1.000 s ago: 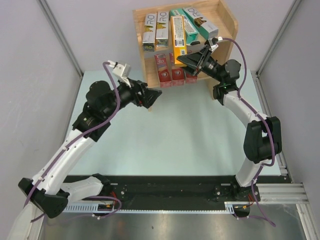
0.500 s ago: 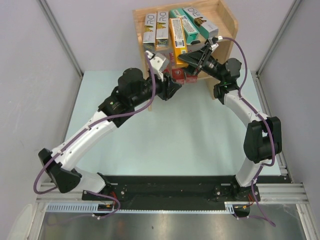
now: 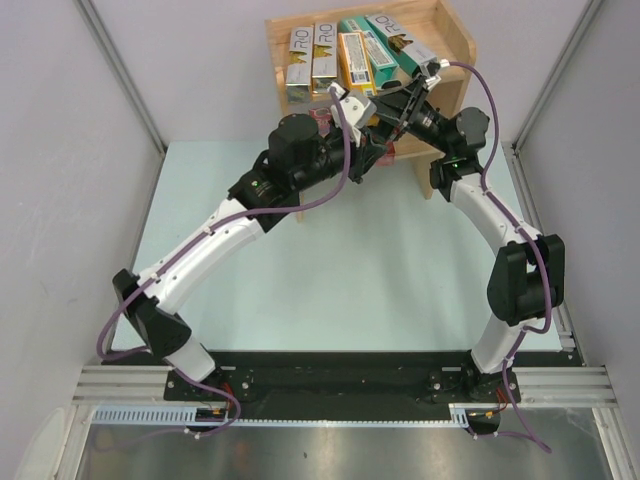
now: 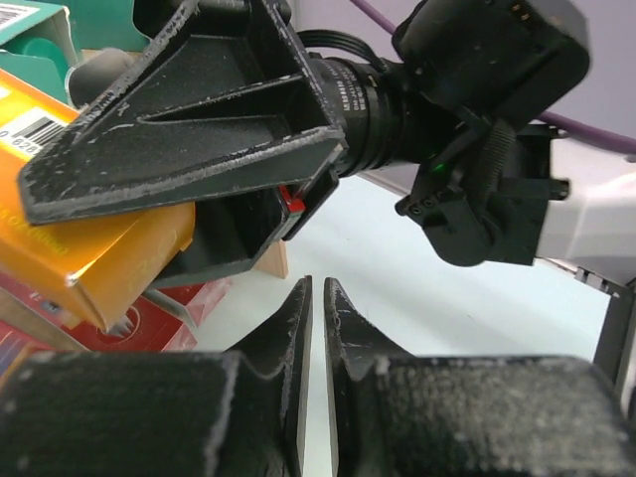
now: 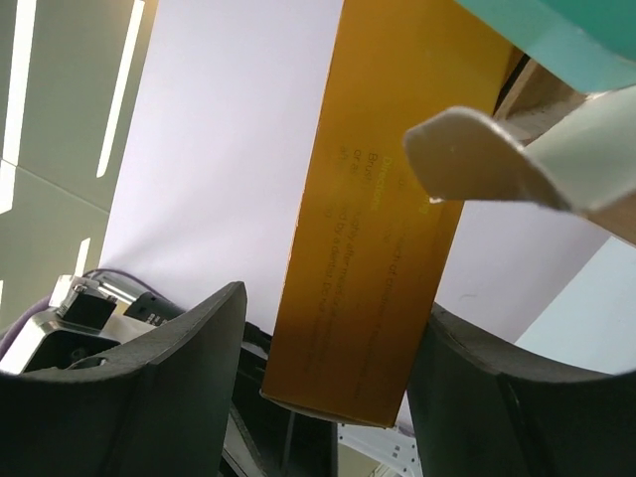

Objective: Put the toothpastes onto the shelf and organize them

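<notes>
The wooden shelf [image 3: 456, 45] stands at the far edge. On its top tier lie two silver toothpastes [image 3: 311, 58], an orange one [image 3: 353, 60] and two teal ones [image 3: 392, 50]. Red cartons [image 4: 60, 333] sit on the lower tier, mostly hidden by my left arm in the top view. My right gripper [image 3: 388, 108] is open around the orange carton's [image 5: 388, 229] near end; one finger touches it, with a gap at the other. My left gripper [image 4: 318, 286] is shut and empty, just below the right one [image 4: 199, 129] at the shelf's front.
A teal carton [image 5: 556, 30] with a loose white flap [image 5: 497, 164] overhangs beside the orange one. Both arms crowd the shelf's front right. Grey walls and metal posts close in the pale table [image 3: 330, 270] left and right.
My left arm has swung right and forward to the shelf's front and its gripper has shut. My right gripper has opened off the orange carton, which now lies more slanted and farther back.
</notes>
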Robot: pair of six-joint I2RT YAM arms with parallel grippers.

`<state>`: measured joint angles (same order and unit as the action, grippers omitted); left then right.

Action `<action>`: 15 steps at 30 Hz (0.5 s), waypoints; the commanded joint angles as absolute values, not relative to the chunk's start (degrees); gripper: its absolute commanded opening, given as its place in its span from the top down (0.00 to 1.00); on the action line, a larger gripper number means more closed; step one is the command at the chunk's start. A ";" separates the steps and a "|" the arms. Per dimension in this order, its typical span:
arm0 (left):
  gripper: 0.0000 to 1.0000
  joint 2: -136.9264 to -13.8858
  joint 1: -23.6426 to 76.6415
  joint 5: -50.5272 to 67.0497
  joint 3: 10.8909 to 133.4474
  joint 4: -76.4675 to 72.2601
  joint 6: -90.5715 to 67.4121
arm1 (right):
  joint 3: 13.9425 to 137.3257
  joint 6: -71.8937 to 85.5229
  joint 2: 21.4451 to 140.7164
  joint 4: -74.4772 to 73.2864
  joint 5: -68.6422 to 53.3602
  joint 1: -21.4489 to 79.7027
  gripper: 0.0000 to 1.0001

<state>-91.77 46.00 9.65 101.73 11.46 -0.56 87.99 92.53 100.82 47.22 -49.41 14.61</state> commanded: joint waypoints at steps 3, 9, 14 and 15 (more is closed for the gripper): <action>0.87 -96.67 46.14 5.90 109.33 11.95 1.23 | 90.79 92.46 100.28 47.90 -49.92 14.24 0.34; 0.88 -99.76 45.09 4.31 112.94 12.23 0.44 | 90.26 93.43 100.28 48.96 -50.27 14.15 0.33; 0.88 -100.11 43.16 4.30 113.73 10.81 -1.49 | 90.35 93.86 100.20 49.30 -50.36 13.71 0.33; 0.88 -100.46 42.81 4.57 114.17 10.81 -1.84 | 90.35 94.22 100.28 49.83 -50.27 13.62 0.33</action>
<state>-100.18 45.04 6.09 110.10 13.91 -0.21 88.07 92.92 100.82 46.48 -49.52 13.98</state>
